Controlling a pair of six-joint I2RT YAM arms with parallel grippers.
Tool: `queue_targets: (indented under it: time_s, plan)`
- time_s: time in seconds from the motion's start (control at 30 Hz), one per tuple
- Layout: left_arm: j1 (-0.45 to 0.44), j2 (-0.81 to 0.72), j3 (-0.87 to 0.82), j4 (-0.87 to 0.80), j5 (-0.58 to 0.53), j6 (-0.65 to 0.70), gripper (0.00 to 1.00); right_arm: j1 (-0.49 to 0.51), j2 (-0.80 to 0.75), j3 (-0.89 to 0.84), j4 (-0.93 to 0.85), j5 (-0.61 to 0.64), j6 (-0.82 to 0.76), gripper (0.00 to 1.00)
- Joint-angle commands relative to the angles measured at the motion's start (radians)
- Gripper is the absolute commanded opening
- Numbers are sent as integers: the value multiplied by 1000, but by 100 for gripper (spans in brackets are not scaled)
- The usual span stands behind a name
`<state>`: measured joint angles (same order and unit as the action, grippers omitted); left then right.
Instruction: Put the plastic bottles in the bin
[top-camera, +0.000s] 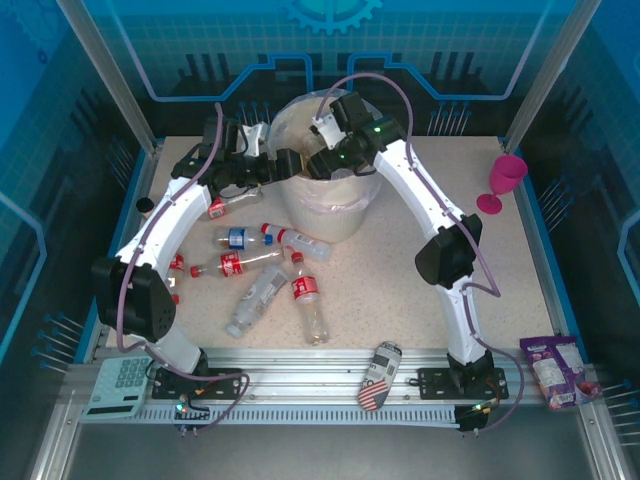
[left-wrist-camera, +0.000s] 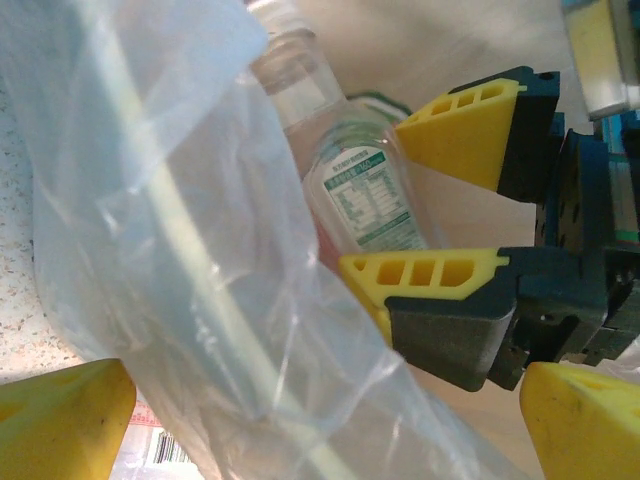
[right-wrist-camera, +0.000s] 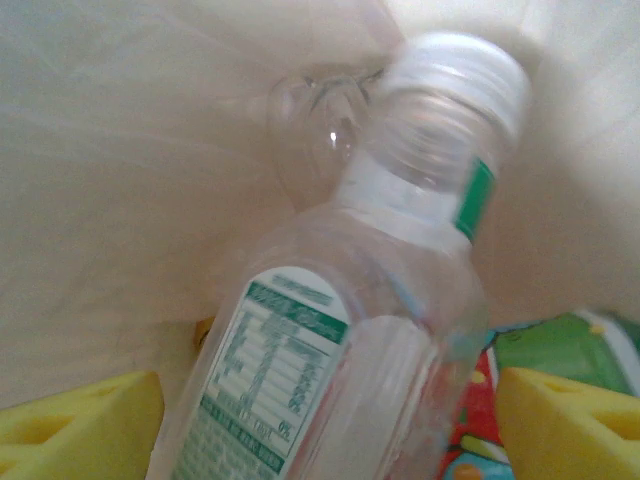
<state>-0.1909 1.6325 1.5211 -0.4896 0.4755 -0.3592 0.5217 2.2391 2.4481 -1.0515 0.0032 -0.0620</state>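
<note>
The cream-white bin (top-camera: 322, 212), lined with a clear bag (left-wrist-camera: 150, 200), stands at the back middle of the table. My right gripper (top-camera: 318, 160) hangs over its mouth, open. A clear bottle with a green-and-white label (right-wrist-camera: 330, 330) sits loose between its yellow fingertips (right-wrist-camera: 570, 420), cap pointing down into the bin. That bottle (left-wrist-camera: 365, 195) and the right fingers (left-wrist-camera: 460, 130) also show in the left wrist view. My left gripper (top-camera: 285, 165) is open at the bin's left rim, with the bag between its fingertips (left-wrist-camera: 60, 420). Several plastic bottles (top-camera: 257, 300) lie on the table in front of the bin.
A pink goblet (top-camera: 505, 180) stands at the back right. A stars-and-stripes can (top-camera: 378, 375) lies on the front rail, a calculator (top-camera: 120, 385) at the front left and a purple packet (top-camera: 555, 370) at the front right. A colourful packet (right-wrist-camera: 540, 350) lies inside the bin.
</note>
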Motion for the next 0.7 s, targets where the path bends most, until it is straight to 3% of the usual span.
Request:
queue_targets:
  time_s: [0.0, 0.3, 0.67]
  plan:
    - [4, 0, -29, -104, -33, 49, 99, 0, 10, -9, -30, 32, -14, 94]
    - [3, 6, -29, -104, -26, 46, 99, 0, -50, 33, -30, 23, -22, 100]
    - [0, 22, -29, -97, -21, 34, 99, 0, -308, -21, 69, -32, 26, 100]
